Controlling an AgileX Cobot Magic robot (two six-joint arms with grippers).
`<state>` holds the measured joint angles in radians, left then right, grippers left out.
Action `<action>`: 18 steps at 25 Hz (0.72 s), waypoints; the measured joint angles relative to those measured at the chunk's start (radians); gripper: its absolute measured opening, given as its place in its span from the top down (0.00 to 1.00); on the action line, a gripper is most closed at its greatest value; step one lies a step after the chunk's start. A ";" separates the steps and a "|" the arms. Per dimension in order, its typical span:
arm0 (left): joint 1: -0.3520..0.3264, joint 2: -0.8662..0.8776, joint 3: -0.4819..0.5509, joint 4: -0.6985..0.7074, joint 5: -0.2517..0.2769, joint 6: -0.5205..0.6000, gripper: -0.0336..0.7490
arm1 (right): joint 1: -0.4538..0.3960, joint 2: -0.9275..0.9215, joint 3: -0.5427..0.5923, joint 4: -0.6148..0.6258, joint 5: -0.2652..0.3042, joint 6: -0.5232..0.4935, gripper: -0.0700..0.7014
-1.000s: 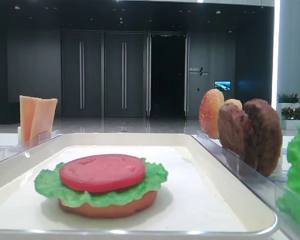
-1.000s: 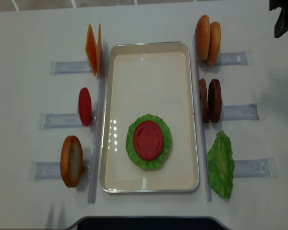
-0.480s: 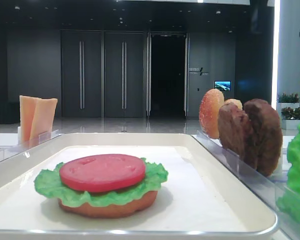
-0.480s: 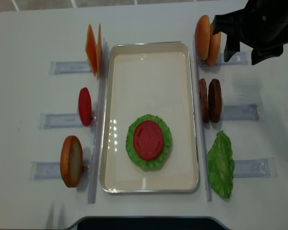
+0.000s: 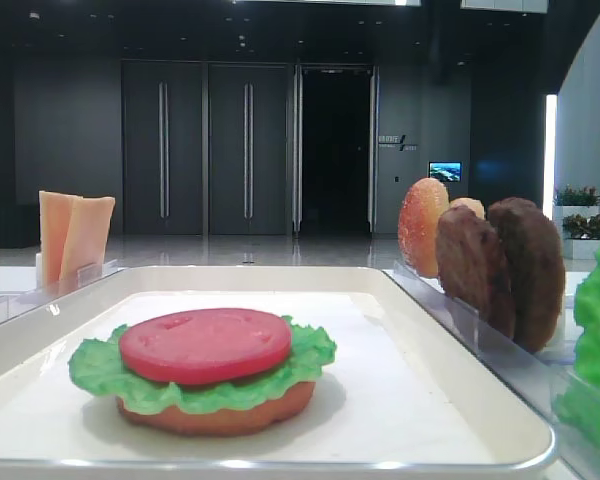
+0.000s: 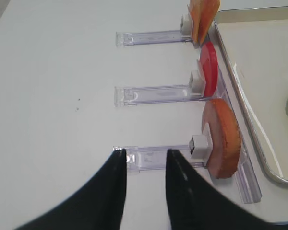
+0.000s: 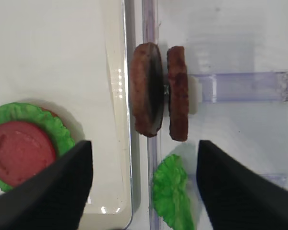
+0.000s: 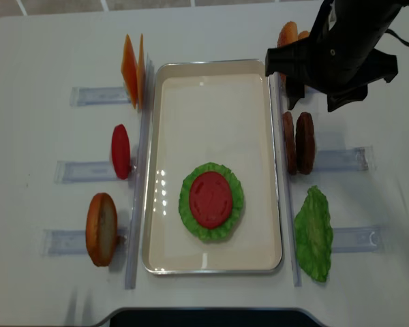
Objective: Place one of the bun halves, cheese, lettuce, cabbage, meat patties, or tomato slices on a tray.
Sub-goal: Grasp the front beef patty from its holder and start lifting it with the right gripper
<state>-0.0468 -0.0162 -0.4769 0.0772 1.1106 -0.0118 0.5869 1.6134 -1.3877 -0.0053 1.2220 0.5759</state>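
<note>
Red tomato slice (image 8: 210, 198) on lettuce (image 8: 212, 201) sits low in the tray (image 8: 215, 82), while right of its rim two meat patties (image 8: 298, 142) stand on edge beneath the right gripper (image 8: 317, 101), its jaws spread wide and empty.

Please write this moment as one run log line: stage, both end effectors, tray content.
stage: approach | right end effector: open, above meat patties, nothing held | left end effector: open, idle | tray: bun half, lettuce, tomato slice stacked
</note>
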 joint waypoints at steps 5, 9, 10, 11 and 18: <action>0.000 0.000 0.000 0.000 0.000 0.000 0.68 | 0.030 0.073 0.000 0.005 0.000 0.022 0.30; 0.000 0.000 0.000 0.000 0.000 0.000 0.68 | 0.031 0.103 -0.001 0.005 0.000 0.025 0.30; 0.000 0.000 0.000 0.000 0.000 0.000 0.68 | 0.031 0.107 -0.001 0.005 0.000 0.025 0.30; 0.000 0.000 0.000 0.000 0.000 0.000 0.68 | 0.031 0.111 -0.001 0.005 0.000 0.026 0.30; 0.000 0.000 0.000 0.000 0.000 0.000 0.68 | 0.031 0.120 -0.001 0.031 -0.040 0.026 0.30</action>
<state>-0.0468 -0.0162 -0.4769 0.0772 1.1106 -0.0118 0.6175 1.7333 -1.3885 0.0253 1.1822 0.6022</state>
